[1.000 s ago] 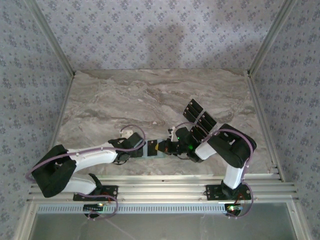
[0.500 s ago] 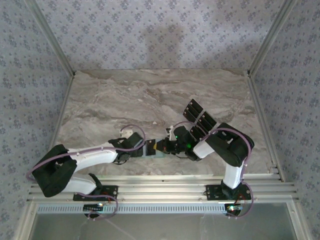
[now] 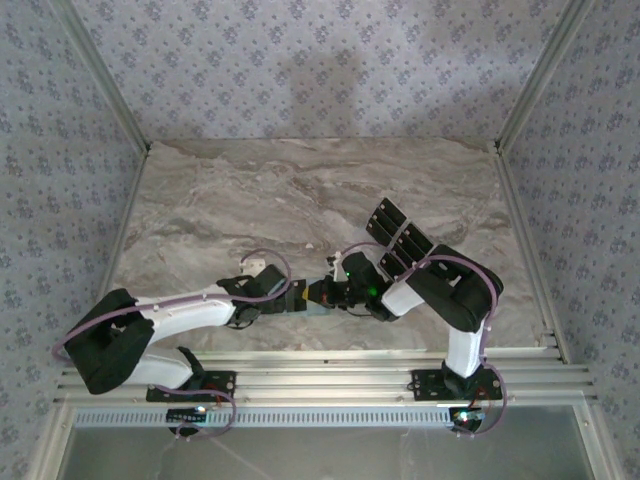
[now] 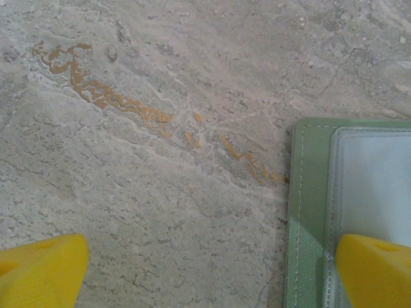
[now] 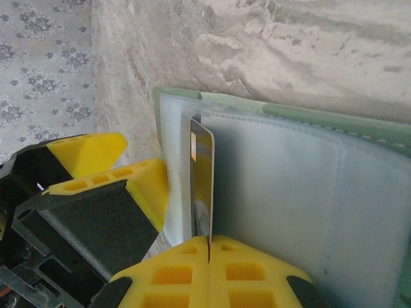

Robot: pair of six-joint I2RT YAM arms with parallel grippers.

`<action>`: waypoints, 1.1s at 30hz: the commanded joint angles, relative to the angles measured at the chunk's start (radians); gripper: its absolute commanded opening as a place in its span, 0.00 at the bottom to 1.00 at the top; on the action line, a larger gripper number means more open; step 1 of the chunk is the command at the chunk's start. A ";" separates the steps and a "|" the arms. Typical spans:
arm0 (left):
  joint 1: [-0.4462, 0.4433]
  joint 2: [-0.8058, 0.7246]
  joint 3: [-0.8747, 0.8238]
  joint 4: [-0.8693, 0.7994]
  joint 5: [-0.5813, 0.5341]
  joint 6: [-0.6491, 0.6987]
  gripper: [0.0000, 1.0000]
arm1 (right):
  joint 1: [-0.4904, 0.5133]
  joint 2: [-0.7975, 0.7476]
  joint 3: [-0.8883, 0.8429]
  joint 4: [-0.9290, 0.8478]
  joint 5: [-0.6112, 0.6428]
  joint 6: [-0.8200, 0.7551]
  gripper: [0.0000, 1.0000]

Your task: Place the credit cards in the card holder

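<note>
Edgewise, right tool (image 5: 209, 240) pinches a credit card (image 5: 202, 186) against the card holder (image 5: 302, 192); left tool (image 4: 209, 266) gapes alongside.

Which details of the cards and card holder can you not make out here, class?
Top external: spare credit cards overlap, partly under the right arm; count unclear.
Left wrist: card holder runs off the right edge; full outline unknown.
Right wrist: held card sits edge-on in the right gripper; its face unreadable.

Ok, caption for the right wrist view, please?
Right claw shut on a credit card, held on edge at the clear pocket of the open green card holder.
</note>
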State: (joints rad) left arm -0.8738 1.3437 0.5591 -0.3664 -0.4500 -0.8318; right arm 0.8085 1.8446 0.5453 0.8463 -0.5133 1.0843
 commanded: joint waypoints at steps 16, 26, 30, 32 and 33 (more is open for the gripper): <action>0.083 -0.156 0.024 -0.176 0.002 0.065 1.00 | -0.019 -0.220 0.134 -0.567 0.080 -0.209 0.55; 0.101 -0.239 -0.047 -0.198 0.005 0.024 1.00 | 0.051 -0.260 0.394 -1.097 0.312 -0.428 0.53; 0.103 -0.244 -0.062 -0.202 0.003 0.009 1.00 | 0.107 -0.196 0.489 -1.233 0.441 -0.484 0.43; 0.104 -0.242 -0.064 -0.197 0.000 0.002 1.00 | 0.129 -0.166 0.522 -1.263 0.483 -0.492 0.32; 0.103 -0.239 -0.064 -0.194 0.001 -0.001 1.00 | 0.136 -0.153 0.535 -1.275 0.501 -0.492 0.24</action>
State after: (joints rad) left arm -0.7784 1.1126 0.4938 -0.5404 -0.4419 -0.8104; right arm 0.9234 1.6424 1.0401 -0.2630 -0.1368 0.6540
